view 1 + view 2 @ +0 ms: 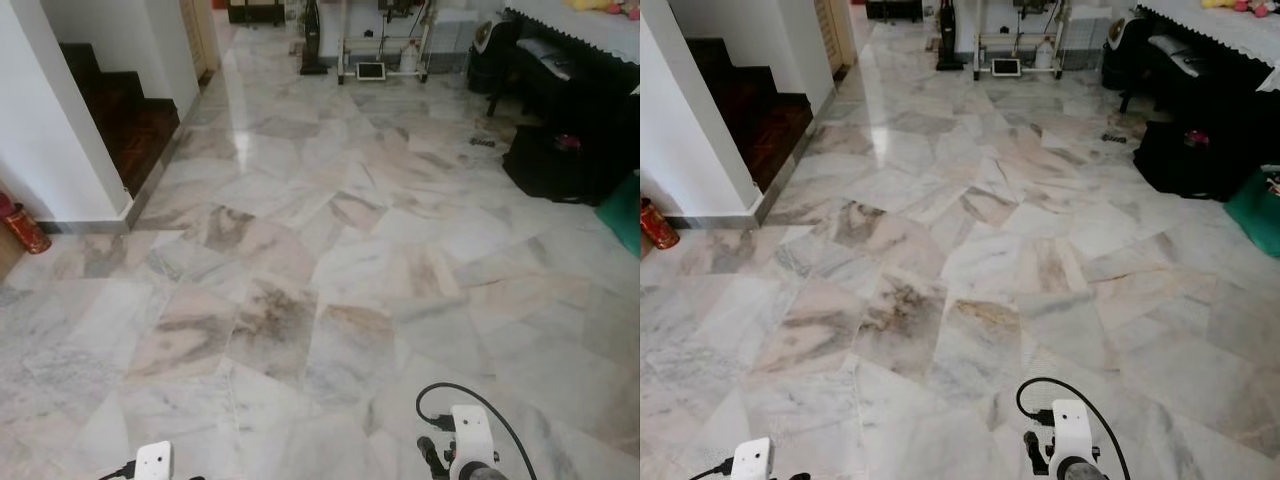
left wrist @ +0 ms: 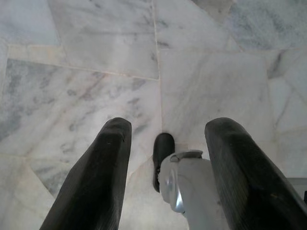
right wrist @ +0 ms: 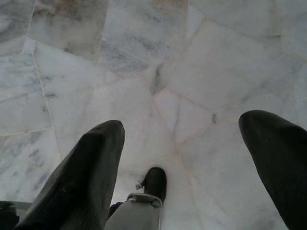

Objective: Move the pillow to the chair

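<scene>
**Open marble floor, both grippers empty and spread**

While the robot faces a wide room, the marble floor (image 1: 300,260) takes up most of the head views, its irregular grey, pink and white slabs running to the far wall. At the left stands a white wall (image 1: 40,130) beside a dark stairwell (image 1: 120,110). Along the right edge a long black table (image 1: 590,70) with a pale cloth on top runs into the distance, with a black bag (image 1: 545,165) on the floor against it and a green object (image 1: 1255,210) just nearer than that. At the far end sits a white frame on legs (image 1: 385,50) with a small tablet-like screen (image 1: 371,71) leaning at its foot. A red fire extinguisher (image 1: 22,228) stands at the left edge by the wall base.

No pillow can be made out, nor a chair; yellow and pink soft things lie on the table's far corner, too small to identify.

The 2 arms hang low, their white wrist housings at the bottom edge. The left gripper (image 2: 165,143) points down at the floor with its 2 fingers apart and nothing between them. The right gripper (image 3: 180,139) does the same, spread wider, holding nothing, over bare marble.
</scene>
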`<state>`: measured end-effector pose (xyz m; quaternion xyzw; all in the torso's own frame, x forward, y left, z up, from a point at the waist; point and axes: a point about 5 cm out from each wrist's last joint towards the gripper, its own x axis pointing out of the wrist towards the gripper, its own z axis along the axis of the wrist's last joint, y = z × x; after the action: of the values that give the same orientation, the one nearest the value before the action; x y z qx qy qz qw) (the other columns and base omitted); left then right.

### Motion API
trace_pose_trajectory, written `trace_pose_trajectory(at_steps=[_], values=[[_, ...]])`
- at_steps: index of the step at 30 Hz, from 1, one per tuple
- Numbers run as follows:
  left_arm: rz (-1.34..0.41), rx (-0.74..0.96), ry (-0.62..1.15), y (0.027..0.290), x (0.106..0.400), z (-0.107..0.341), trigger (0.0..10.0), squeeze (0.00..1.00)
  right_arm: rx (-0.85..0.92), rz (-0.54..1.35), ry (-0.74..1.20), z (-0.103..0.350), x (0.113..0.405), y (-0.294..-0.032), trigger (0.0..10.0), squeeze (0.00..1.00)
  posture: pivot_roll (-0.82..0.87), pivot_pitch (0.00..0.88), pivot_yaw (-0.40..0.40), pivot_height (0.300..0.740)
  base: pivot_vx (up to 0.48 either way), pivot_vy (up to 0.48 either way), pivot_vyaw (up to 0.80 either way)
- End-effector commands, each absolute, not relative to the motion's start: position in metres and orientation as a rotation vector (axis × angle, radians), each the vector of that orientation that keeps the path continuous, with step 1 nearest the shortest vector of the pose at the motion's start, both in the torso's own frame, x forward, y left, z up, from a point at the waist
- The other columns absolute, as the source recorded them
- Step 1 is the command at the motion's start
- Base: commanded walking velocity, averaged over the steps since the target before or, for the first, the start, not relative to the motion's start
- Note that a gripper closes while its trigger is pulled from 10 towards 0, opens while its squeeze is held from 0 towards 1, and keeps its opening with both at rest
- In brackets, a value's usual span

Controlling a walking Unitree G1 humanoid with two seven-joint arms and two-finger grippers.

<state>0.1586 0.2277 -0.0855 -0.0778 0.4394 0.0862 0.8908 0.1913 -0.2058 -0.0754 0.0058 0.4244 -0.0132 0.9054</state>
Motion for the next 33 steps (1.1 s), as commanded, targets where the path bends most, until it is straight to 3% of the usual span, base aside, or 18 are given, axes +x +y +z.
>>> trace_pose_trajectory(at_steps=[1, 11, 33], values=[[0.175, -0.162, 0.94, 0.225, 0.155, -0.088, 10.0, 0.0, 0.015, -0.025, 0.875, -0.075, 0.193, -0.204, 10.0, 0.0, 0.04, 0.014, 0.016, 0.74, 0.0, 0.0, 0.0], [0.151, -0.169, 0.942, 0.2, 0.17, -0.088, 10.0, 0.0, 0.012, -0.005, 0.879, -0.075, 0.193, -0.202, 10.0, 0.0, 0.03, 0.015, 0.019, 0.74, 0.0, 0.0, 0.0], [0.157, -0.165, 0.946, 0.206, 0.165, -0.088, 10.0, 0.0, 0.01, 0.006, 0.899, -0.077, 0.191, -0.2, 10.0, 0.0, 0.03, 0.015, 0.019, 0.74, 0.0, 0.0, 0.0]])
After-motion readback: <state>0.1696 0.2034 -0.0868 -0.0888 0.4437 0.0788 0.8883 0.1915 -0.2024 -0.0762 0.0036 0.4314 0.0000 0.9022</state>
